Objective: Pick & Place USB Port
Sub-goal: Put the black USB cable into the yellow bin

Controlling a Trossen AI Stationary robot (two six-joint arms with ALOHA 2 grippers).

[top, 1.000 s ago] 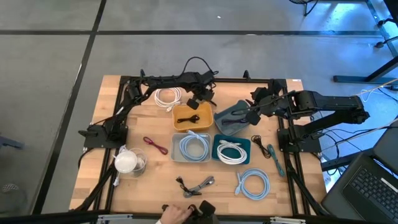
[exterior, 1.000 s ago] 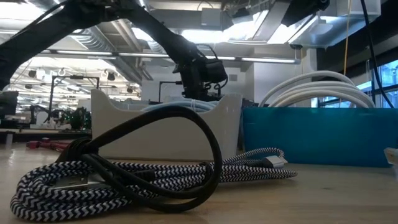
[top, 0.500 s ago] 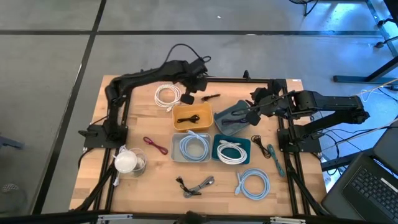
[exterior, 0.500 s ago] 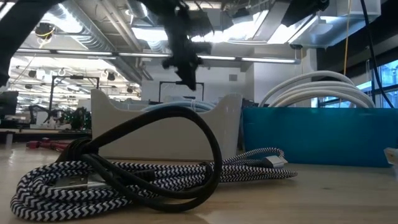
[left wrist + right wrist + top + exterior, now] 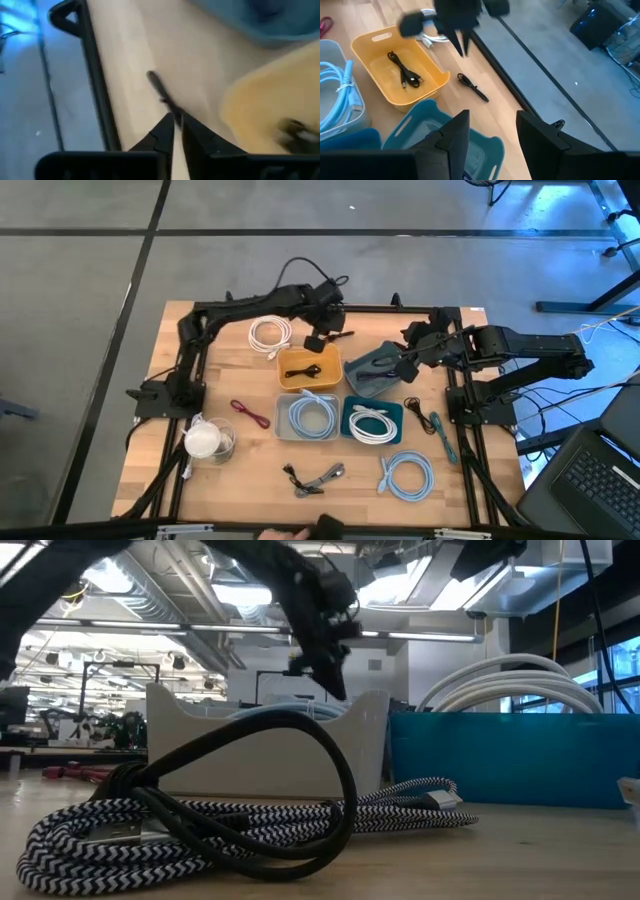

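Observation:
A short black USB cable (image 5: 338,335) lies flat on the wood just past the far edge of the yellow bin (image 5: 310,370); it also shows in the right wrist view as the black cable (image 5: 472,86). My left gripper (image 5: 314,341) hangs above the table by the bin's far edge, fingers shut and pointing down, a little to the left of the cable. In the left wrist view the cable (image 5: 159,90) runs up to my left gripper (image 5: 177,120), while the right wrist view shows my left gripper (image 5: 462,47) clear above it. My right gripper (image 5: 492,145) waits open over the grey-blue bin (image 5: 370,370).
The yellow bin holds another black cable (image 5: 404,72). Nearer stand a pale bin with a light-blue cable (image 5: 313,417) and a teal bin with a white cable (image 5: 372,422). A white coil (image 5: 268,333), a red cable (image 5: 250,412), a cup (image 5: 208,440) and a striped cable (image 5: 318,478) lie around.
My left gripper rose from the yellow bin's far edge and swung toward the table's left, then came back right toward the short black cable. The cable, not visible a second ago, has lain in plain sight on the wood since half a second ago.

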